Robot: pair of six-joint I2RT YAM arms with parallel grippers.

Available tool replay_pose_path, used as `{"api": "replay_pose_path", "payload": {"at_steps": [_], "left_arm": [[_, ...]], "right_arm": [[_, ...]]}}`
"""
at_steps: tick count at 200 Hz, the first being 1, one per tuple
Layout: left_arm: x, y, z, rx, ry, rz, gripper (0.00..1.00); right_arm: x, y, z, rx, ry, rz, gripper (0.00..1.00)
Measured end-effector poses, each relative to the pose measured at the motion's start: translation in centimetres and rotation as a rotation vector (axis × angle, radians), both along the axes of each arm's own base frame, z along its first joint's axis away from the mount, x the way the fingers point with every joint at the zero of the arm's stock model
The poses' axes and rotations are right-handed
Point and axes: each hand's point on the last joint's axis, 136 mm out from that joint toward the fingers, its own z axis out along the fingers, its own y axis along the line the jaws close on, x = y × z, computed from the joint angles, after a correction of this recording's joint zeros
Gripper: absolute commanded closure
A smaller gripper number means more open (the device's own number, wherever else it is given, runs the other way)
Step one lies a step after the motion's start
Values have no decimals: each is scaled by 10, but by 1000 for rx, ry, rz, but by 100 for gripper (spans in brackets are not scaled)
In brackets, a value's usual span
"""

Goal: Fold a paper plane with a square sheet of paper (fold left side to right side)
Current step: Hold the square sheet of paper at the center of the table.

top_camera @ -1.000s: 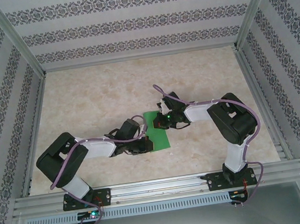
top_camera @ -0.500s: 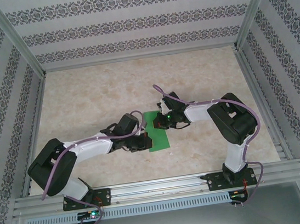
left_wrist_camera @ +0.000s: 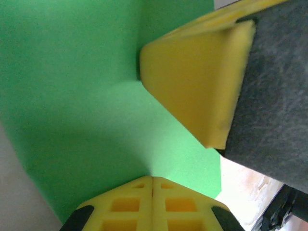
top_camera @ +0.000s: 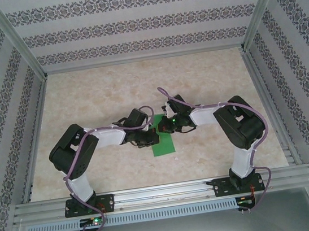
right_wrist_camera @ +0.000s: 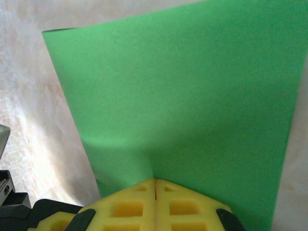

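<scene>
Green paper lies on the table between the two arms. From above, its long side runs far to near, a little slanted, with no pointy end yet. The left gripper sits on the paper's left edge, the right gripper on its far part.

In the left wrist view, the left gripper's tips are shut at the paper's edge. One yellow finger of the right gripper presses on the paper. I cannot tell if paper is caught between the tips.

In the right wrist view, the right gripper is shut too, touching the paper.

It looks light, thin and bendy, easy to slide or crumple. I would hold a left corner and pin the other side.
</scene>
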Motion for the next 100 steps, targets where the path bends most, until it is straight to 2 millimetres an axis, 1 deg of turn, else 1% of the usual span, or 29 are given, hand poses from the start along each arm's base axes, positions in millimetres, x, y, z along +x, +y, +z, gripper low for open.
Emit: {"api": "replay_pose_path", "payload": {"at_steps": [40, 56, 72, 90, 100], "left_arm": [[0, 0, 0, -1, 0, 0, 97], [0, 0, -1, -5, -5, 0, 97], [0, -1, -1, -8, -8, 0, 97], [0, -1, -1, -11, -11, 1, 97], [1, -1, 0, -12, -9, 3, 97]], "right_arm": [[-3, -4, 2, -19, 7, -4, 99], [-7, -8, 7, -35, 12, -2, 99], [-8, -10, 20, -36, -10, 0, 100], [-9, -11, 41, -15, -55, -1, 100], [-12, -13, 50, -3, -73, -1, 100]]}}
